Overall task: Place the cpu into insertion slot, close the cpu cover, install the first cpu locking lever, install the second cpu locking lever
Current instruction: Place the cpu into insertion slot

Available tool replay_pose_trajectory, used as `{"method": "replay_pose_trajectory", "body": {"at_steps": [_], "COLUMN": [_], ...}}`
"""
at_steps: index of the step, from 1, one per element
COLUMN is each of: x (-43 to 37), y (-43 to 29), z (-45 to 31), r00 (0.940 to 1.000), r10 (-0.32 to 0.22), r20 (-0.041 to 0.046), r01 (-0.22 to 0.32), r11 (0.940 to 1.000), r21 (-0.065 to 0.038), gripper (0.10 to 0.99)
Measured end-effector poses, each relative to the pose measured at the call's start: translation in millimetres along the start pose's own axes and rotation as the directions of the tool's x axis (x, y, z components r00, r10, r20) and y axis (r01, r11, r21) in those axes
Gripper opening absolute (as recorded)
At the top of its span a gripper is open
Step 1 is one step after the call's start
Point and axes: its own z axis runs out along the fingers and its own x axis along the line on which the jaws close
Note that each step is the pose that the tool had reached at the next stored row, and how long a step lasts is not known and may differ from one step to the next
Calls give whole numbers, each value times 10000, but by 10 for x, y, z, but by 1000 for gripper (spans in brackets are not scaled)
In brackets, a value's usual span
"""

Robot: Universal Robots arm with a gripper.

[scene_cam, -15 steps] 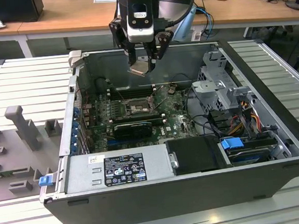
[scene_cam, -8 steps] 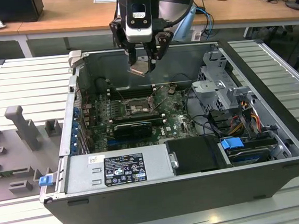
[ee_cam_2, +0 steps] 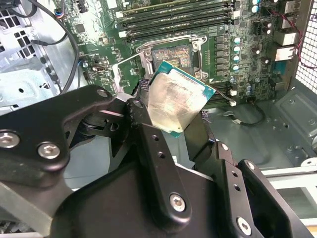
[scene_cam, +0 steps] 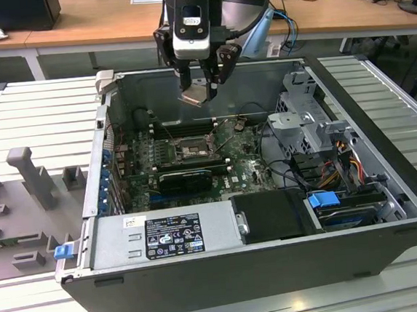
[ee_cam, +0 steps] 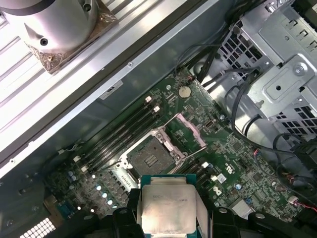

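Note:
My gripper [scene_cam: 198, 91] hangs above the open computer case, shut on the cpu [scene_cam: 194, 96], a small pale silver square held by its edges and tilted. In both wrist views the black fingers [ee_cam: 130, 210] clamp two opposite sides of the cpu [ee_cam: 167, 208] [ee_cam_2: 178, 101]. The insertion slot [scene_cam: 190, 149] lies below on the green motherboard, its contact field bare [ee_cam: 148, 158] [ee_cam_2: 171, 55]. The cpu cover [ee_cam: 192, 130] stands swung up beside the slot. The chip is well above the slot and apart from it.
Long black memory slots [ee_cam: 121, 131] run beside the slot. A black ridged card [scene_cam: 185, 178] lies in front of it. A grey power supply [scene_cam: 164, 236], a drive cage [scene_cam: 300, 119] and loose cables [scene_cam: 340, 159] crowd the case. Grey fixtures [scene_cam: 27, 172] stand at the exterior view's left.

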Motion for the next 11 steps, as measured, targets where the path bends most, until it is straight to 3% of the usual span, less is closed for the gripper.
{"method": "replay_pose_trajectory", "body": {"at_steps": [11], "x": [0], "y": [0], "z": [3], "r00": [9975], "r10": [709], "r20": [63], "r01": [-709], "r11": [9975], "r21": [-17], "gripper": [529]}}
